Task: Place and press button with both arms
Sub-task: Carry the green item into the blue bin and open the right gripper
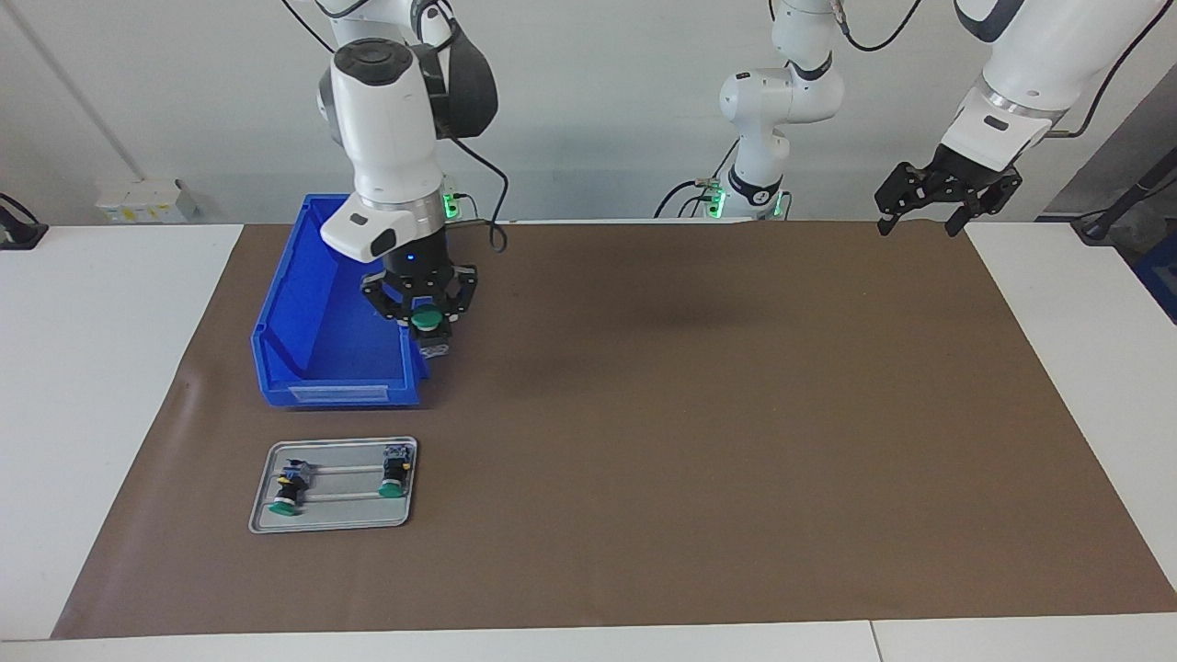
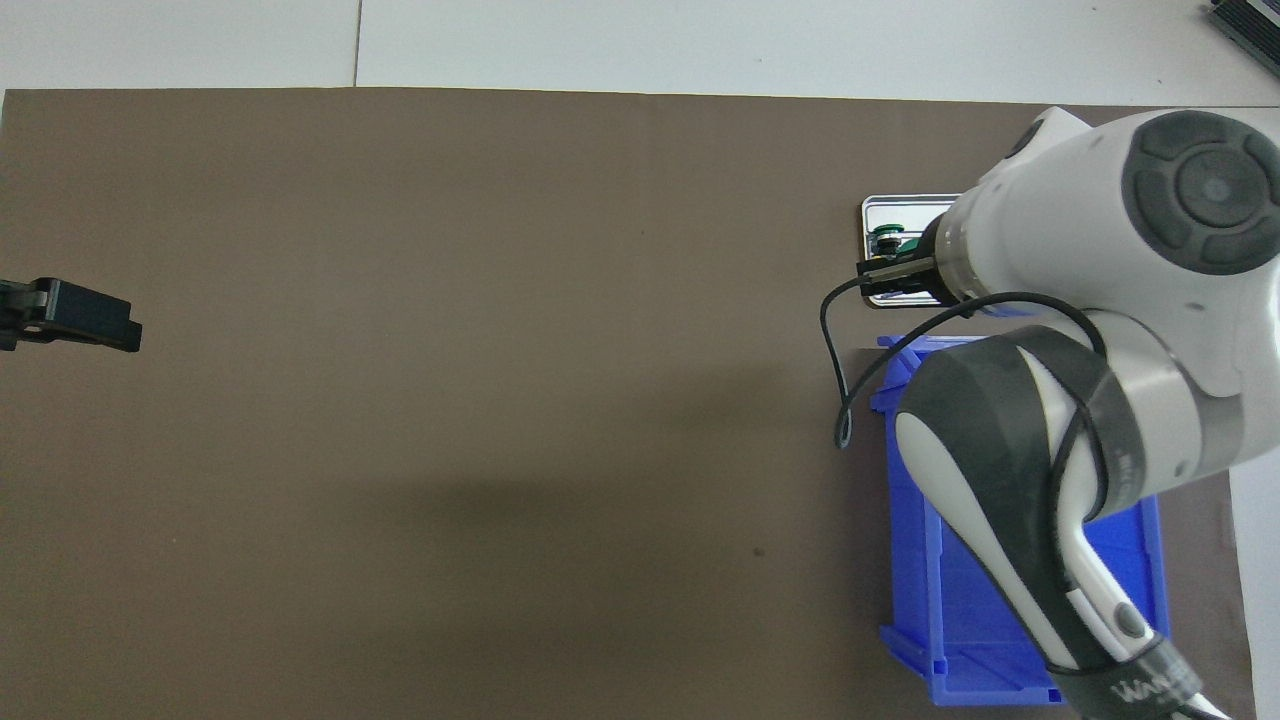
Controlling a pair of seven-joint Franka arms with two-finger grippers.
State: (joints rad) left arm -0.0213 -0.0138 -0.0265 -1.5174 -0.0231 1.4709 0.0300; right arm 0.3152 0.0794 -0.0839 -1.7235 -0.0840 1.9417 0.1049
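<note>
Across the white table lies a big brown paper mat (image 1: 644, 441), and on it, toward the right arm's end, sits a deep blue plastic bin (image 1: 303, 313) with an open front, which I'll take as my landmark. Over the tray's edge nearest the table's middle hangs the right gripper (image 1: 423, 313), its black fingers clenched on the button (image 1: 425, 320), a small push switch with a round green cap facing away from the robots and a grey terminal block hanging below; it is up in the air, clear of the bin. Well apart from the bin, over the mat's edge at the left arm's end, the left gripper (image 1: 919, 221) waits with its jaws spread wide and nothing between them. Just beside the bin, farther from the robots, rests the flat shiny metal tray (image 1: 331, 519) holding two more green-capped switches (image 1: 394, 478) lying on their sides.
</note>
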